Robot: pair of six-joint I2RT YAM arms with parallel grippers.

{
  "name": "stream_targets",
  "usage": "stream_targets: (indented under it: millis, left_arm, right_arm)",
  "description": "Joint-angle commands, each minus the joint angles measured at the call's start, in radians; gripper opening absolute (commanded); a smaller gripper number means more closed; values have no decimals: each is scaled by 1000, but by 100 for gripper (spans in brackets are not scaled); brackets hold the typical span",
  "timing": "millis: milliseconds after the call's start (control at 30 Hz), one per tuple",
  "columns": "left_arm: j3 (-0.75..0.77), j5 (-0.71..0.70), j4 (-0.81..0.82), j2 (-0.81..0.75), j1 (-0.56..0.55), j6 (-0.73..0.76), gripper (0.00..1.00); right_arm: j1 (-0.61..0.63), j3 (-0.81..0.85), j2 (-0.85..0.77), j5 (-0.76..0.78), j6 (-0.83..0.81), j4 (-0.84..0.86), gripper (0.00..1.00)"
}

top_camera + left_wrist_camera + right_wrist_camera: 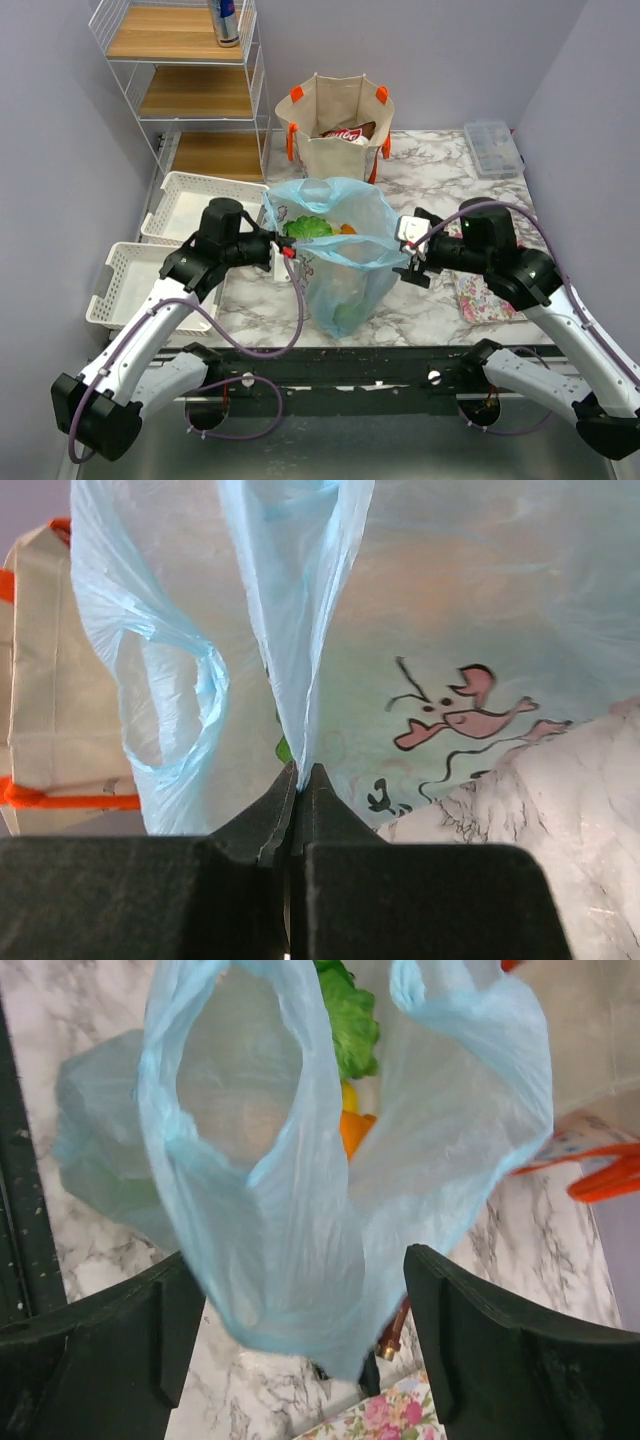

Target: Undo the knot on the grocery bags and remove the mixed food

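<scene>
- The light-blue plastic bag (pixel 345 265) stands near the middle of the near edge of the surface (pixel 440 175), mouth open, with lettuce (pixel 308 227) and an orange fruit (pixel 347 229) showing inside
- The left pincer (pixel 300 780) is clamped on a fold of the bag's rim
- The right pincer (pixel 305 1280) stands with jaws spread wide, a handle loop (pixel 165 1130) hanging between them
- The canvas tote (pixel 335 130) sits by the far edge, a red snack packet (pixel 345 133) in it

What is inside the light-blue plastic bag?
Through the open mouth of the plastic bag: green lettuce, an orange fruit and something yellow. A green shape shows dimly low down; anything else is covered by the film.
</scene>
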Motion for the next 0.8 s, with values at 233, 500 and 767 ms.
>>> stream_targets:
  millis: [233,500,767]
  left_arm:
    - [-56,-27,-168,-106,-119,283,0]
    - [-62,-78,-95,-103,-121,325,0]
    - [-81,-73,-57,-135,-135,384,0]
  right_arm:
    - [-3,646,332,-163,97,-274,96]
    - [-4,723,404,-135,70,-81,100]
    - [-4,638,652,-27,90,153,100]
